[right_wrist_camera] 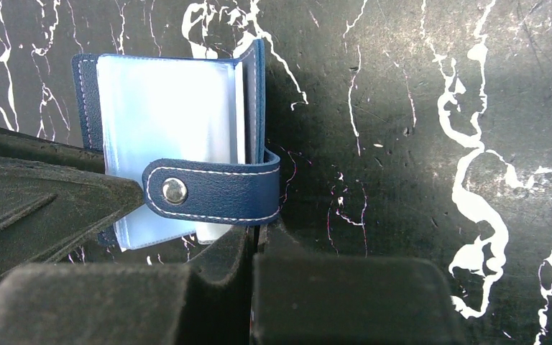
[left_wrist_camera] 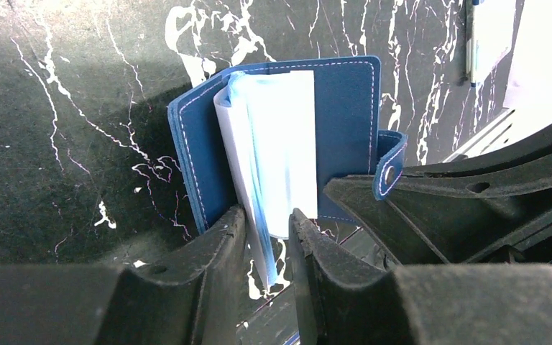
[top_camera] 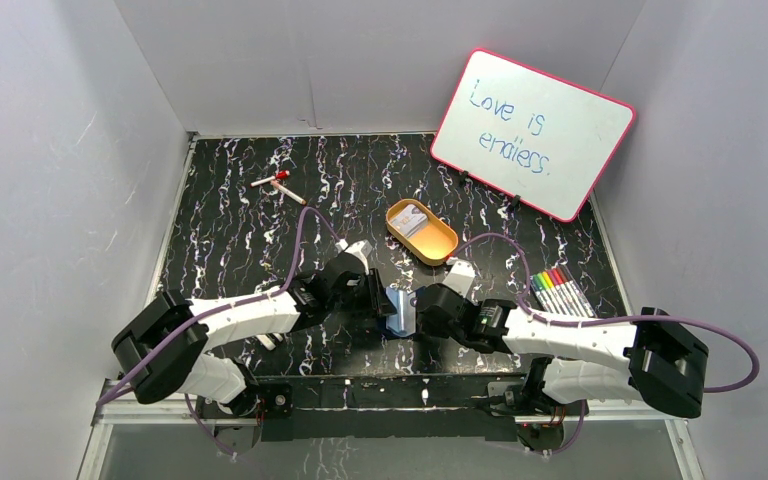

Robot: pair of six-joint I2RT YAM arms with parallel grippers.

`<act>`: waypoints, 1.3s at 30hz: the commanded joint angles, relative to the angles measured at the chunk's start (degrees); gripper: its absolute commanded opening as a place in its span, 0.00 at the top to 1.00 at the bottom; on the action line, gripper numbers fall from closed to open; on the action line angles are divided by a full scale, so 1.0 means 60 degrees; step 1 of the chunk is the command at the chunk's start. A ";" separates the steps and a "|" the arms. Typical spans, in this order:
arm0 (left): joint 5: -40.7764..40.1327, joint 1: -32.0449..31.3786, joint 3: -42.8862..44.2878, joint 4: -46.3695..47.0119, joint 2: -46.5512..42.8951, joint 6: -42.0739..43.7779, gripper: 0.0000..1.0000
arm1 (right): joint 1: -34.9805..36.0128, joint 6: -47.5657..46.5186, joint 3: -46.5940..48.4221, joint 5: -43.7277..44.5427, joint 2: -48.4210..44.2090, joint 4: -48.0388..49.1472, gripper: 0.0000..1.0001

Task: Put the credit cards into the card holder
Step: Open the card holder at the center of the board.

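A: Left side first?
B: The left gripper (left_wrist_camera: 267, 233) has its matte black fingers narrowly parted around the glossy clear sleeves (left_wrist_camera: 277, 136). I cannot tell if they pinch.
A: And the card holder (top_camera: 400, 312)?
B: It is stitched navy rectangles, open, at six o'clock on the marbled table (top_camera: 240, 250).
A: Right side?
B: The right gripper (right_wrist_camera: 255, 241) is clamped on its thin cover edge, under the rounded snap tab (right_wrist_camera: 212, 190).

card holder (top_camera: 401, 312) ctr front; tin (top_camera: 422, 232) behind it, pens (top_camera: 558, 290) right.

card holder (top_camera: 400, 309) mostly hidden, tin (top_camera: 440, 245) contents unclear
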 commanded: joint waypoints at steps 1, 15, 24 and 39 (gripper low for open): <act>0.0052 -0.0026 0.0392 0.0035 -0.0092 0.0203 0.73 | -0.0039 0.0096 -0.0172 0.0144 -0.0250 0.0115 1.00; 0.0799 -0.0028 0.0414 0.0827 -0.0067 0.0225 0.88 | -0.0041 0.0147 -0.0337 0.0198 -0.0404 0.0158 1.00; 0.0885 -0.0024 0.0447 0.0856 0.0230 0.0243 0.96 | -0.0048 0.0120 -0.0387 0.0191 -0.0428 0.0172 1.00; 0.0975 -0.0026 0.0472 0.0795 0.0631 0.0343 0.76 | -0.0043 0.0133 -0.0457 0.0172 -0.0481 0.0198 1.00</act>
